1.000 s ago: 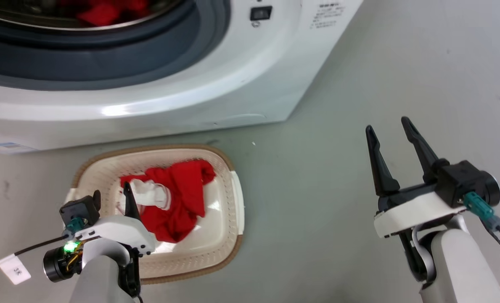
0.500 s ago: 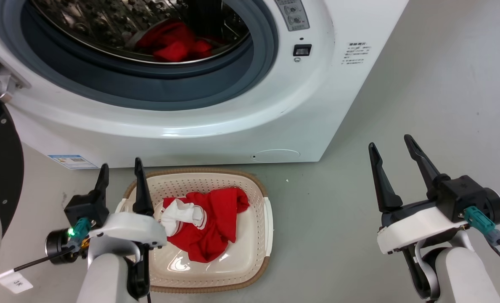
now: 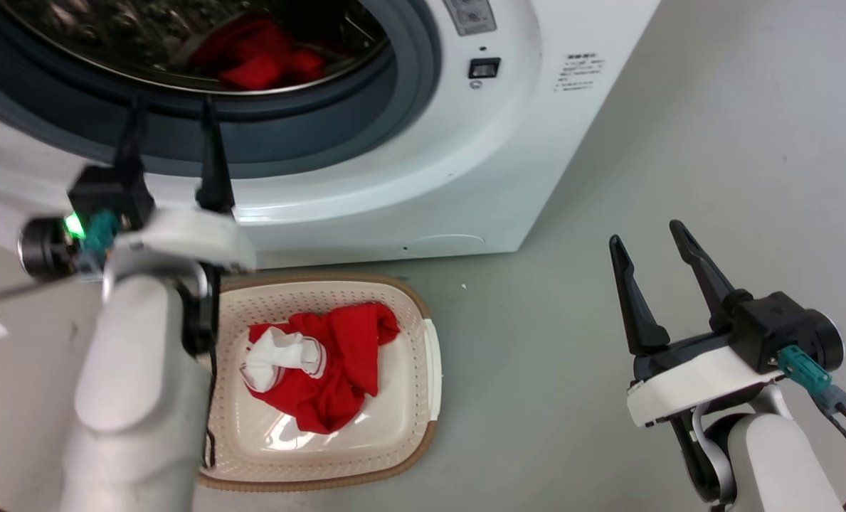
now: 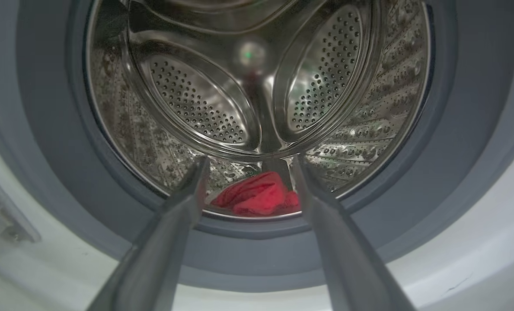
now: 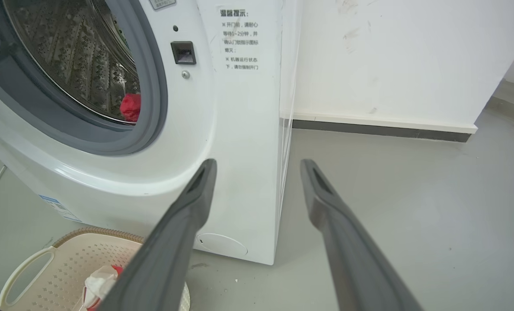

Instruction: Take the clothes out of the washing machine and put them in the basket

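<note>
2 claws are being held spread, nothing pinched. L gripper [image 3: 172,107] is being aimed into the washing machine [image 3: 465,156], w/ 1 red bundle [image 4: 257,198] being framed btwn its fingers. 1 red/white garment [image 3: 330,370] is being held in 1 basket [image 3: 323,288], below L gripper and well left of R gripper [image 3: 644,235].

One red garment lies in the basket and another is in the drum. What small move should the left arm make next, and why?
Probably advance the left end effector forward and a little down, into the washing machine. It is open and empty at the porthole, and the left wrist view shows the red garment framed between its fingers, low in the drum, not yet reached.
</note>
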Controlling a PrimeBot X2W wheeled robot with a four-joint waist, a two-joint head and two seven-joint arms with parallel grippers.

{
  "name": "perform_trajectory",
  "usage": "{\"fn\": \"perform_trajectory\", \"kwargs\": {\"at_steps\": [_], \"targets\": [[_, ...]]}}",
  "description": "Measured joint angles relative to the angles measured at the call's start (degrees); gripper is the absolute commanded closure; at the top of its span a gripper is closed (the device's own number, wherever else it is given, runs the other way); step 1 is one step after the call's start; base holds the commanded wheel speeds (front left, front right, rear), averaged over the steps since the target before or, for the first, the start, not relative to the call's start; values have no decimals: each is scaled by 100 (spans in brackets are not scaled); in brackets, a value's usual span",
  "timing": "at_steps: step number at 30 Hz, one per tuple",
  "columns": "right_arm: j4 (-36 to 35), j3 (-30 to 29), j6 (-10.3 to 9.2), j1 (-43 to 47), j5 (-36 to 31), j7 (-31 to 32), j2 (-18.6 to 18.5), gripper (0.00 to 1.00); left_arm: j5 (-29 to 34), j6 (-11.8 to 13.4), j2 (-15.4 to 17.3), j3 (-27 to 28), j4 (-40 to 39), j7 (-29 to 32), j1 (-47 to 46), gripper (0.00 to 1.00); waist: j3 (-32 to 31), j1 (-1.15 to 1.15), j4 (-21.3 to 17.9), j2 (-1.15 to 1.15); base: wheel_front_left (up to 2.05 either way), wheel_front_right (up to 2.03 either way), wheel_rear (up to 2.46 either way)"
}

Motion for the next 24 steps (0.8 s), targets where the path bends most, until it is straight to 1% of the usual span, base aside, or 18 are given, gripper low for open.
{"fn": "perform_trajectory", "kwargs": {"at_steps": [4, 6, 11, 13, 18, 24], "targets": [[33, 54, 0, -107, 67, -80, 2, 0, 35, -53, 247, 1, 345, 253, -692, 0, 223, 0, -165, 0, 0, 0, 0], [67, 99, 0, -212, 105, -143, 4, 0, 43, -134, 400, 3, 560, 460, -1040, 0, 361, 1, -253, 0, 0, 0, 0], [253, 234, 0, -440, 237, -309, 8, 0, 78, -224, 770, 0, 1131, 988, -1803, 0, 722, 1, -511, 0, 0, 0, 0], [341, 302, 0, -537, 308, -382, 9, 0, 125, -198, 859, -18, 1313, 1248, -2046, 0, 874, 1, -621, 0, 0, 0, 0], [568, 455, 0, -800, 461, -546, 13, 0, 140, -229, 1223, -5, 1742, 1908, -2724, 0, 1256, 1, -903, 0, 0, 0, 0], [814, 650, 0, -1026, 669, -665, 14, 0, 226, -361, 1553, -135, 2068, 2865, -3512, 0, 1685, 2, -1200, 0, 0, 0, 0]]}}
